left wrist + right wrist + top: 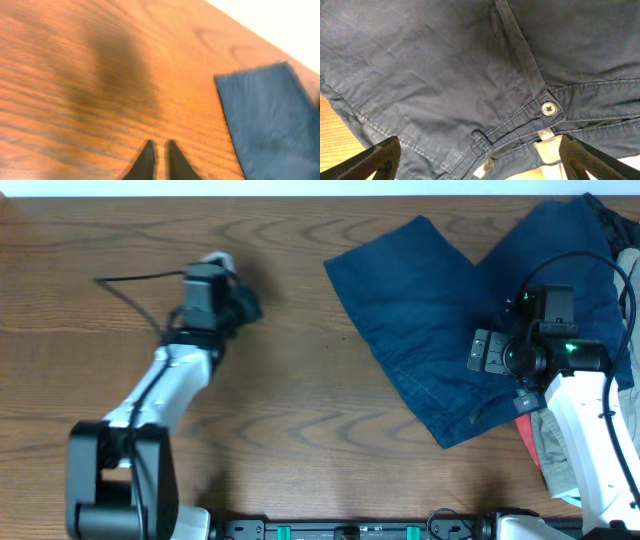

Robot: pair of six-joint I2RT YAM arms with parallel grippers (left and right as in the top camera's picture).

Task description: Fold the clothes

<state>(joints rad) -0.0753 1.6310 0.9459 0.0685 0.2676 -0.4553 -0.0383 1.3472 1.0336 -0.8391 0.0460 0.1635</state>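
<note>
Overhead view of a brown wooden table. The left arm reaches up from 7 o'clock, and the left gripper hovers over bare wood in the left half of the table. In the left wrist view its two dark fingertips are almost together, with only a thin slit between them and nothing held.

At 3 o'clock from this gripper, well apart from it, lies a pair of dark navy shorts, spread flat in the right half of the table. One wide leg points to about 11 o'clock and the other to about 1 o'clock, with the waist end toward 5 o'clock.

The right gripper hangs over the waist end of the shorts. In the right wrist view its fingers stand wide apart, one at each lower corner, and they do not touch the cloth. Between them are the waistband, a grey button and a pale label.

At 5 o'clock, beside the right arm, a bit of red cloth and a beige garment show
</note>
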